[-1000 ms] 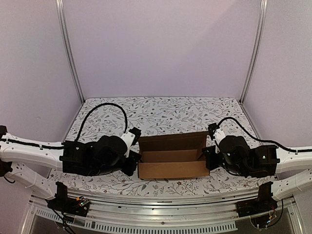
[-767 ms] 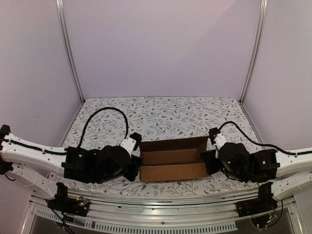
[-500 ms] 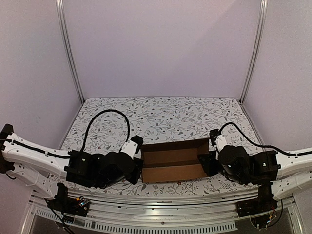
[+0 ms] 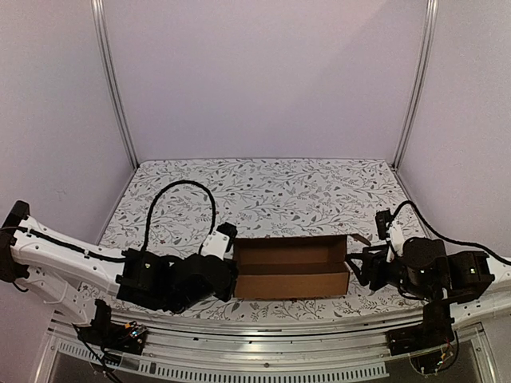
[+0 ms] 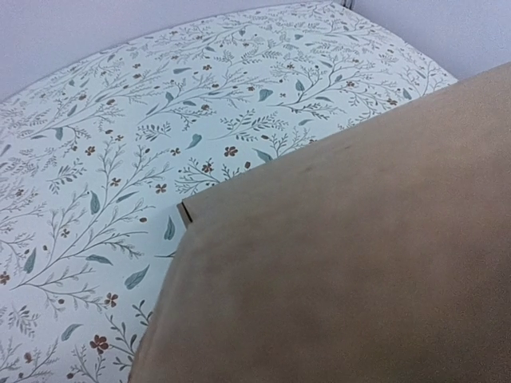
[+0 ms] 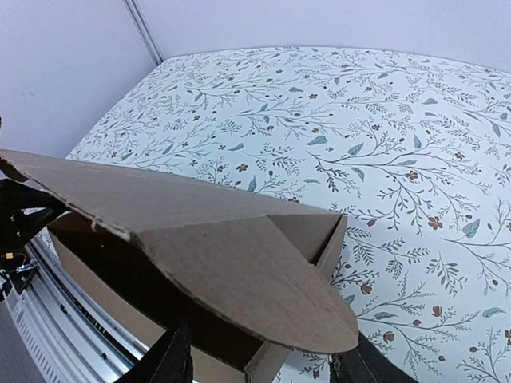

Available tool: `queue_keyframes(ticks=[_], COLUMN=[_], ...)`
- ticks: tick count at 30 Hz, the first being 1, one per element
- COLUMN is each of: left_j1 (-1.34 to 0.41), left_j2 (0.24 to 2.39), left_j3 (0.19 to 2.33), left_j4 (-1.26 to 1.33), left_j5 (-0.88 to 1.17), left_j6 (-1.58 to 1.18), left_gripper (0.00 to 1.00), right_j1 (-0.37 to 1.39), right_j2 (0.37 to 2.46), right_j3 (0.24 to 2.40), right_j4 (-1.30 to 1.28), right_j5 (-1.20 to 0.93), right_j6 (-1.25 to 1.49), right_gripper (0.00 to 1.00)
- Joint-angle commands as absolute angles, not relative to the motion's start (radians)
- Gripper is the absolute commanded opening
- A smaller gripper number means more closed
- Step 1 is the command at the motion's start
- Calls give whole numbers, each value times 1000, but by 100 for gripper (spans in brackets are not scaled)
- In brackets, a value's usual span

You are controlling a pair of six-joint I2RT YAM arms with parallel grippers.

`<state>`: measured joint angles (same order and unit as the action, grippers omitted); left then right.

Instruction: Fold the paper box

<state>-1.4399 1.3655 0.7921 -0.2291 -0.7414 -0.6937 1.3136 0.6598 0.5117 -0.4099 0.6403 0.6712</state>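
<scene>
Paper box (image 4: pixel 291 267) on the flower-patterned bench (image 4: pixel 271 187), low in the centre of the top view, close to the near edge, long side across the frame. Plain brown corrugated cardboard, walls up, open on top, inside in shadow. Small flap sticking out at its upper right corner, toward the right arm.

Left end effector (image 4: pixel 228 278) at the left end of the box, tucked under the black wrist housing, lower left of centre. Fingers hidden in the top view and out of the left wrist view too. Closed tight, but impossible to say whether clamped on cardboard or merely against it. In the left wrist view, only a broad blurred sheet of the paper box (image 5: pixel 343 263) across the lower right, very near the lens, with one notched corner at mid-left and the bench (image 5: pixel 96 159) behind in the upper left.

Right end effector (image 4: pixel 357 268) just beside the right end of the box, lower right of the top view, jaws spread wide. In the right wrist view, the end effector (image 6: pixel 267 369) at the bottom edge, two dark fingertips (image 6: pixel 177 361) far apart. Rounded flap of the paper box (image 6: pixel 231 255) over the gap between them, slanting from the left edge down to lower centre, with box wall and dark interior beneath. Contact between fingertips and cardboard not possible to judge. Bench (image 6: pixel 415 136) across the upper right.
</scene>
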Motion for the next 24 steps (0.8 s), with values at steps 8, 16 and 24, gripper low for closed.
queue_keyframes(ticks=[8, 16, 24], left_j1=[-1450, -1444, -1412], left_j2=[1470, 1500, 1530], left_j3=[777, 728, 661], left_j4=[-201, -96, 147], left_j5=[-760, -803, -793], left_j6=[-690, -648, -517], left_gripper=[0, 0, 0], right_j1=[1319, 1320, 1234], right_j2=[530, 714, 968], right_j3=[643, 902, 1101], right_j4=[-602, -619, -597], right_j5=[448, 503, 543], right_j6=[545, 409, 319], right_gripper=[56, 45, 34])
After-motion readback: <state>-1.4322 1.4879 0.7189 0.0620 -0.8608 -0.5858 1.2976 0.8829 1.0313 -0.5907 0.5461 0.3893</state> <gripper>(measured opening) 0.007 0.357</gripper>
